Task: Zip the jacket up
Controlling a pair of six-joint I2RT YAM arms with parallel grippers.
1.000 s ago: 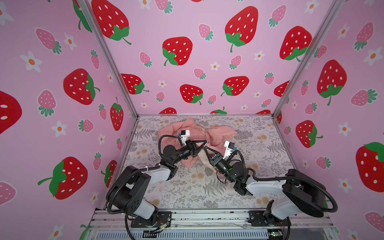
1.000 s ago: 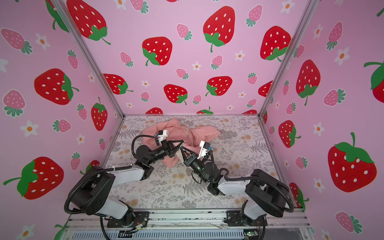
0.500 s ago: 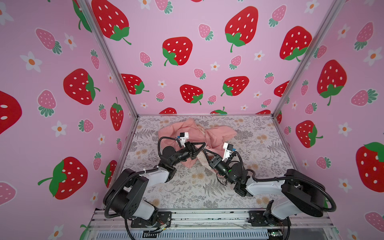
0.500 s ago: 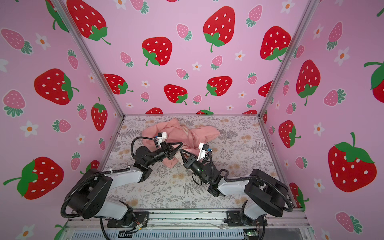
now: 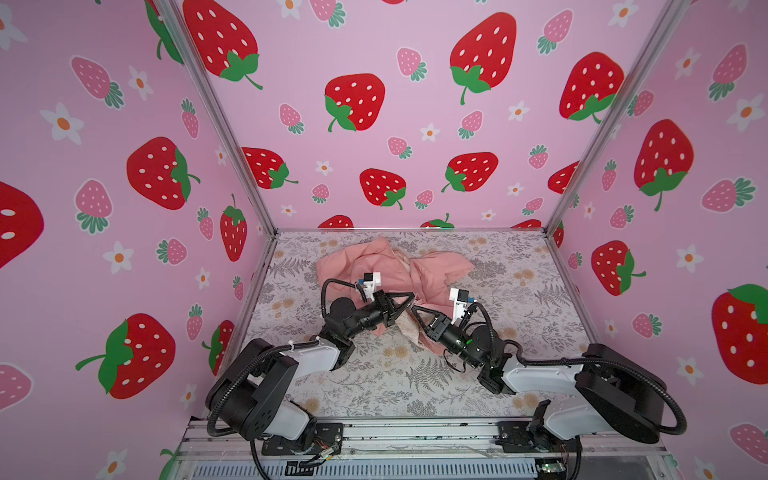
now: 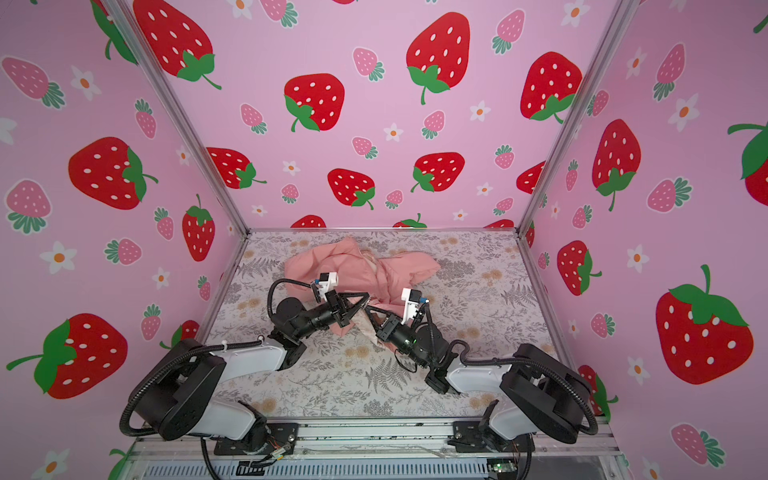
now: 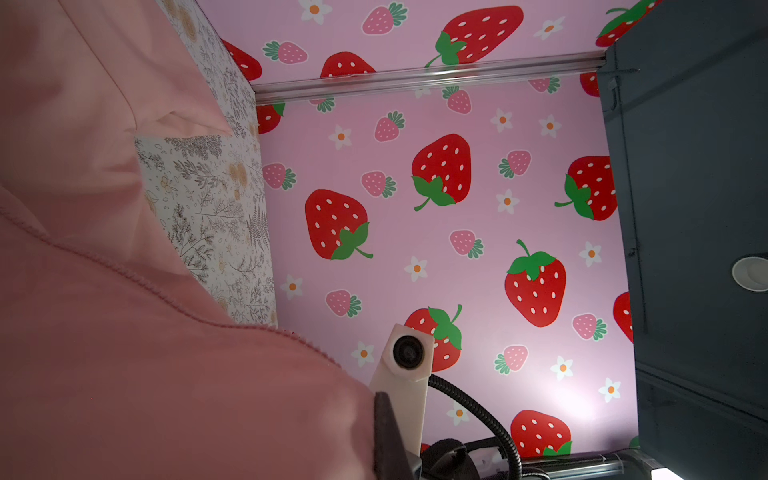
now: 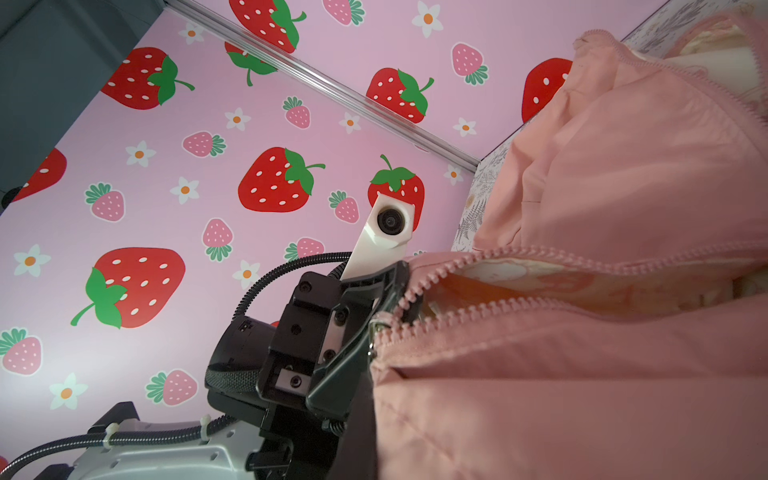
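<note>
One jacket (image 5: 436,270), left tool (image 5: 409,299), right tool (image 5: 415,309)

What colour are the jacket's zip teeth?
The zip teeth are salmon pink; clearest in right wrist view.

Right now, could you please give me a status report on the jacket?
Left end effector and right end effector both shut on jacket. Zip open, lining showing. Nothing in the way.
</note>
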